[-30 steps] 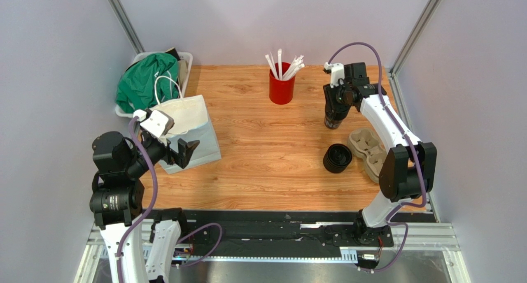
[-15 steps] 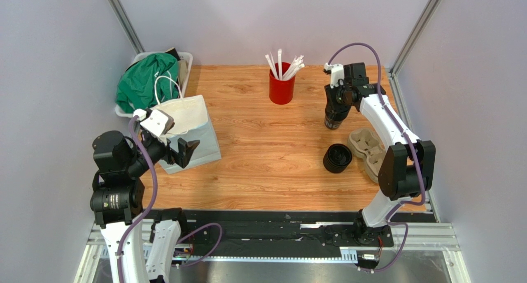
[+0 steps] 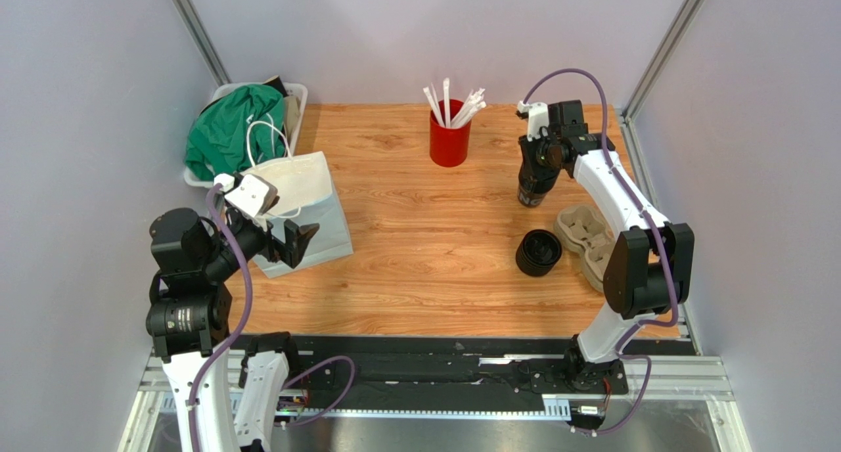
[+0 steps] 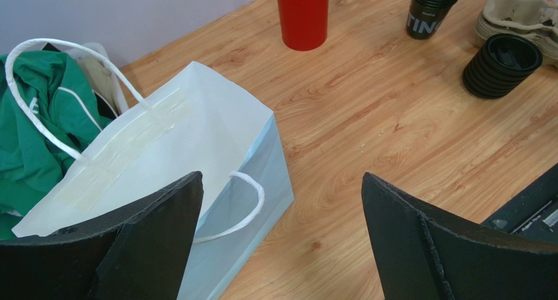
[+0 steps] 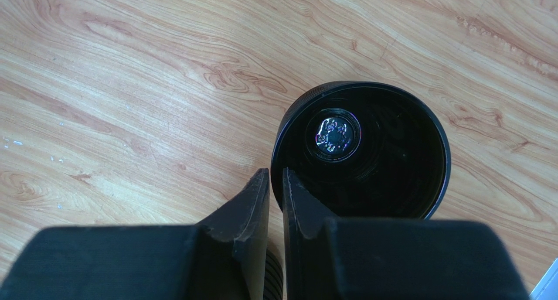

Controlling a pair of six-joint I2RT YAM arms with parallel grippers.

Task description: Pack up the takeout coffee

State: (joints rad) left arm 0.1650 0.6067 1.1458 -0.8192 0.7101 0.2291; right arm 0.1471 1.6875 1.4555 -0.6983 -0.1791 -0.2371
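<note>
A stack of black cups (image 5: 363, 149), open and without a lid, stands on the wooden table at the back right; it also shows in the top view (image 3: 532, 191) and the left wrist view (image 4: 429, 15). My right gripper (image 5: 275, 180) is shut on its rim wall, one finger inside and one outside; in the top view it (image 3: 538, 168) sits right above the cups. A ribbed stack of black lids (image 3: 539, 252) lies nearer, beside the carrier, and also shows in the left wrist view (image 4: 502, 64). My left gripper (image 4: 281, 241) is open and empty next to the white paper bag (image 4: 170, 149).
The brown pulp carrier (image 3: 588, 239) lies at the right edge. A red cup of white straws (image 3: 449, 140) stands at the back centre. The paper bag (image 3: 306, 204) stands open at the left, with a white basket of green cloth (image 3: 237, 127) behind it.
Almost nothing has moved. The right arm's elbow has shifted very slightly to the left, with the gripper still on the cups.
</note>
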